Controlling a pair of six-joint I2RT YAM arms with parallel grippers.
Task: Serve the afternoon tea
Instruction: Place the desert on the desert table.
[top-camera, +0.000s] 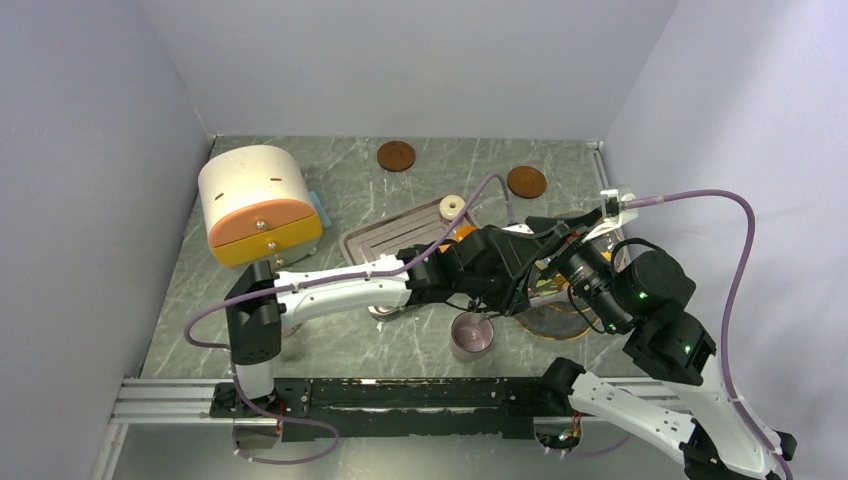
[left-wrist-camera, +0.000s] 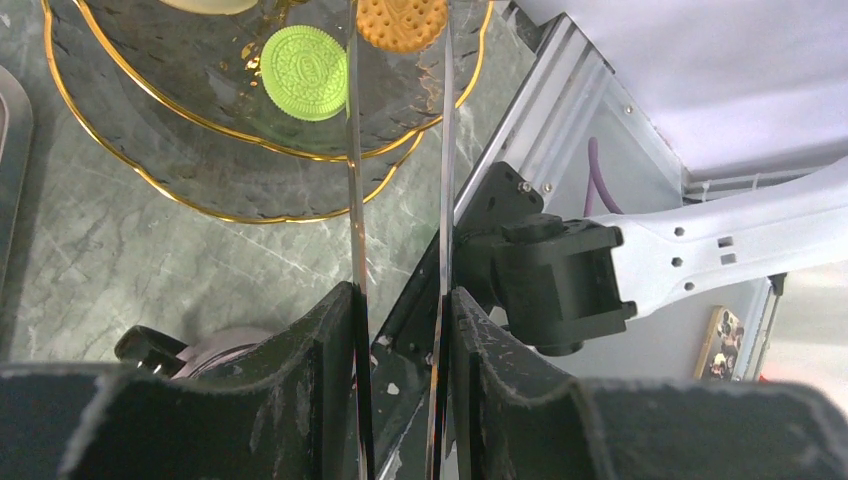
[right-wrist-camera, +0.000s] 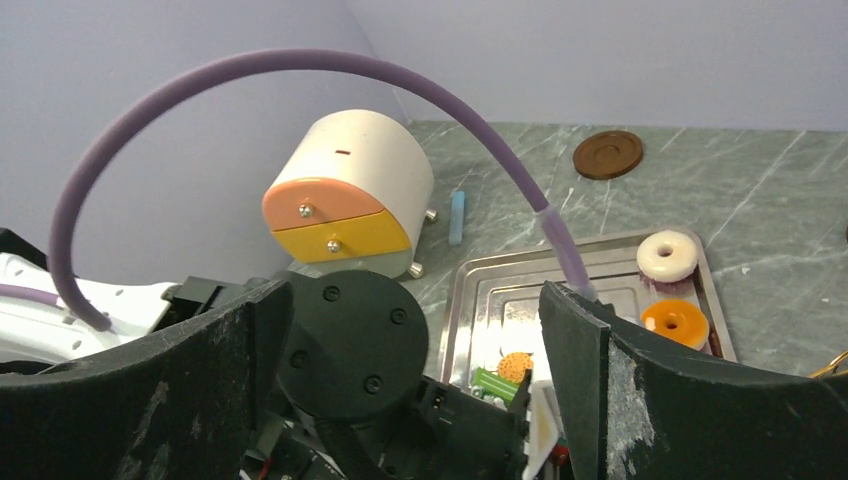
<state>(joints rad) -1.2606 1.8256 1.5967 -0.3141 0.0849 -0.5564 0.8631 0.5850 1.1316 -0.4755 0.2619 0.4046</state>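
- My left gripper (left-wrist-camera: 400, 295) is closed down narrow on a pair of metal tongs (left-wrist-camera: 354, 180). The two thin blades run straight out from between the fingers.
- The orange cookie (left-wrist-camera: 400, 22) sits between the blades, right at the top edge of the wrist view. The tong tips are cut off there, so I can't tell if they're actually pinching it.
- The green cookie (left-wrist-camera: 303, 58) lies flat on the glass plate (left-wrist-camera: 180, 150), just left of the left blade.
- The plate's gold rim ends close to the rail (left-wrist-camera: 560, 90) at the table's near edge, so it's tight on that side. A black link of the right arm (top-camera: 650, 290) is parked just beside the tongs too.
- The mug (top-camera: 470, 335) stands upright on the table (top-camera: 340, 180) just beside the plate, under the left wrist.
- The right gripper (right-wrist-camera: 415, 300) is spread wide with nothing in it, hanging over the left arm's wrist joint.
- The cream ring (right-wrist-camera: 670, 255) and orange ring (right-wrist-camera: 675, 322) sit at one end of the tray (right-wrist-camera: 500, 300).
- There's roomier bare table toward the back, by the brown coasters (top-camera: 396, 155).
- The left arm (top-camera: 340, 290) is stretched low across from its base toward the right. The right arm is folded, elbow up, and points back over the plate.
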